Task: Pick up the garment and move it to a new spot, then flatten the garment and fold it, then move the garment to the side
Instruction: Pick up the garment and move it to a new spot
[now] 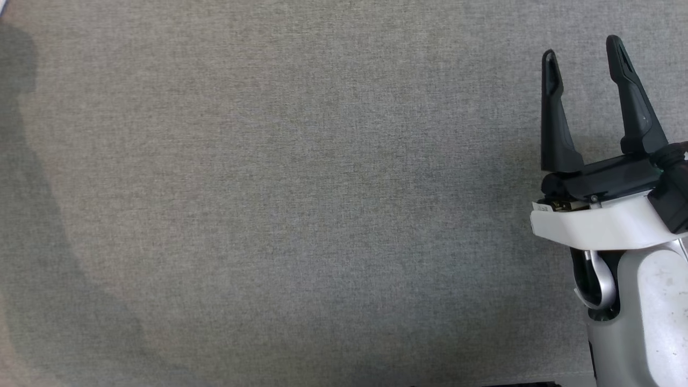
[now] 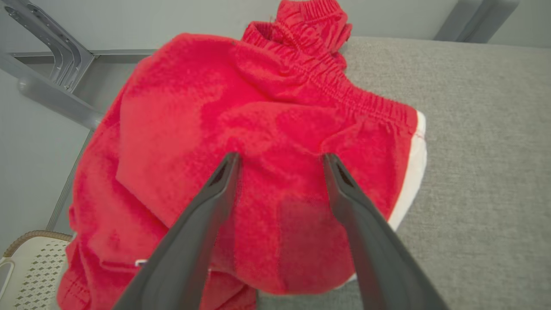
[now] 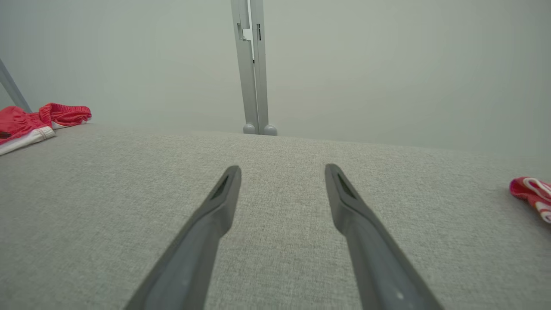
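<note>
Work surface (image 1: 269, 188): grey woven fabric covering; shadowed along the left side of the head view.
Garment (image 2: 258, 129): red, with an elastic waistband and a white trim. It lies bunched at the surface's edge, with part hanging past that edge. In the right wrist view it sits at the far left.
Left gripper (image 2: 280, 159): fingers spread wide, nothing clamped. Tips are at the garment's red fabric; contact cannot be confirmed.
Right gripper (image 1: 583, 48): fingers spread wide, empty, over bare surface.
Second cloth (image 3: 531, 196): red with white stripes, on the surface at the right wrist view's right edge.
Basket (image 2: 30, 267): pale, perforated, beside the garment's hanging part.
Frame post (image 3: 252, 64): grey, upright, beyond the surface's far edge.
</note>
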Controlling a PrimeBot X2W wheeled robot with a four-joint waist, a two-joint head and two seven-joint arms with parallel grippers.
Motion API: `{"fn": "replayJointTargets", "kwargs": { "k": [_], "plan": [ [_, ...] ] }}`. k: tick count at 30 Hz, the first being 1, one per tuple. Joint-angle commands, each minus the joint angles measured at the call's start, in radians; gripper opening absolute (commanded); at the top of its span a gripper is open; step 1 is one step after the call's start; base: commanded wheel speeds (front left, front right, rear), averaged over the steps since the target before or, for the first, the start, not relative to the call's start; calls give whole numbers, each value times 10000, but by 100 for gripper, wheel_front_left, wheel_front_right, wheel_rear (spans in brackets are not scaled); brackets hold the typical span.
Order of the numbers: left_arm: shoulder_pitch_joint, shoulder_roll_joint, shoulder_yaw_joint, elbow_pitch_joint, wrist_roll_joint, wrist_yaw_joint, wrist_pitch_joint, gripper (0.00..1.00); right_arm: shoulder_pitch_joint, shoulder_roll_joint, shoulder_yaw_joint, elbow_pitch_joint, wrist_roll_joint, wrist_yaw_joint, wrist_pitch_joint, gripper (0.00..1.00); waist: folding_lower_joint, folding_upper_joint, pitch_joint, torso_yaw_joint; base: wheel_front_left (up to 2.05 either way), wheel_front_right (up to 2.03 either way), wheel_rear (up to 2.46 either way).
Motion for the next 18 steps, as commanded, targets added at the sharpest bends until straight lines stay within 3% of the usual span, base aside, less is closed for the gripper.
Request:
{"fn": "replayJointTargets", "kwargs": {
  "k": [1, 5, 6, 8, 9, 18],
  "plan": [
    [-123, 171, 9, 173, 84, 49, -68, 100, -28, -42, 52, -179, -98, -4, 48, 100, -2, 0, 272, -261, 0, 0, 0],
    [-178, 146, 22, 746, 35, 82, -298, 100, -27, -89, 101, -502, -154, -4, 172, 100, -2, 0, 267, -225, 0, 0, 0],
    [-178, 110, -12, 885, 57, 80, -383, 76, -18, -91, 101, -551, -172, -4, 188, 100, -2, 0, 245, -203, 0, 0, 0],
    [-181, 18, -81, 1085, 112, 88, -537, 11, 16, -94, 113, -591, -192, -4, 211, 100, -2, 0, 166, -151, 0, 0, 0],
    [-182, -2, -95, 1154, 113, 86, -603, 0, 32, -93, 124, -590, -184, -4, 208, 100, -2, 0, 126, -132, 0, 0, 0],
    [-441, 105, -447, 1301, 169, -6, -1443, 0, 76, -35, 198, -169, 10, -4, 19, 100, -2, 0, -724, -21, 0, 0, 0]
  ]
}}
